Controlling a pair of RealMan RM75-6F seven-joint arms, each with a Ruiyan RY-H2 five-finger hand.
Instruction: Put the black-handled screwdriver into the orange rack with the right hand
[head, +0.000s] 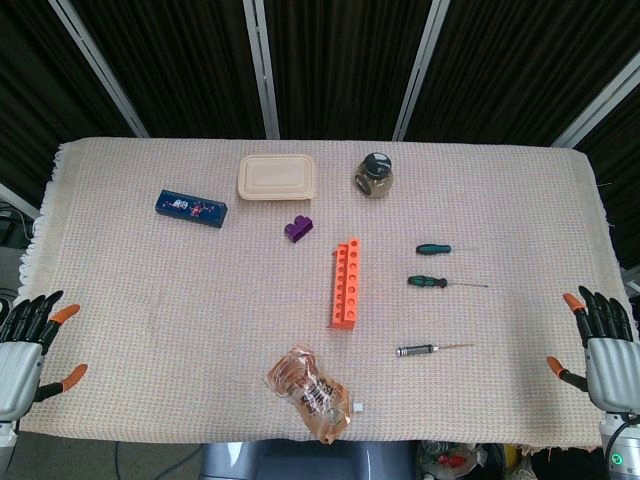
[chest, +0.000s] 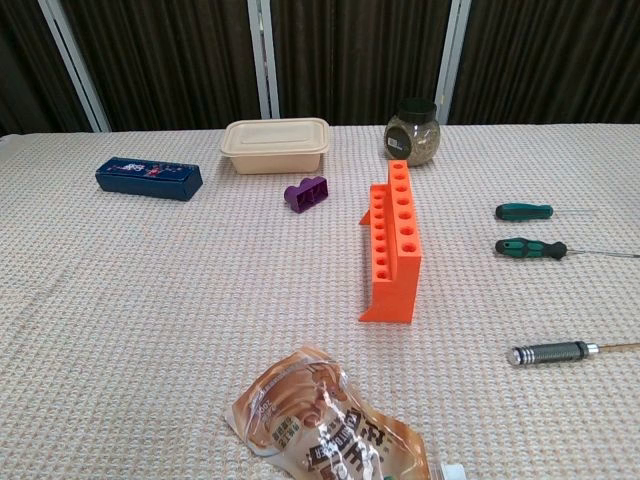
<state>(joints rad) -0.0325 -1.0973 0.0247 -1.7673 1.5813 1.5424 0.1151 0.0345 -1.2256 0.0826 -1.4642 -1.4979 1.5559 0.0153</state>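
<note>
The black-handled screwdriver (head: 418, 350) (chest: 548, 352) has a dark knurled handle. It lies flat on the woven cloth, right of the orange rack's near end, with its thin shaft pointing right. The orange rack (head: 346, 285) (chest: 393, 245) stands mid-table, its row of holes running front to back. My right hand (head: 600, 345) hovers open at the table's near right corner, well right of the screwdriver and holding nothing. My left hand (head: 25, 345) is open at the near left corner. Neither hand shows in the chest view.
Two green-handled screwdrivers (head: 432, 248) (head: 427, 282) lie beyond the dark one. A snack bag (head: 308, 385) lies near the front edge. Behind the rack are a purple block (head: 298, 230), a beige lidded box (head: 277, 176), a jar (head: 373, 175) and a blue box (head: 191, 208).
</note>
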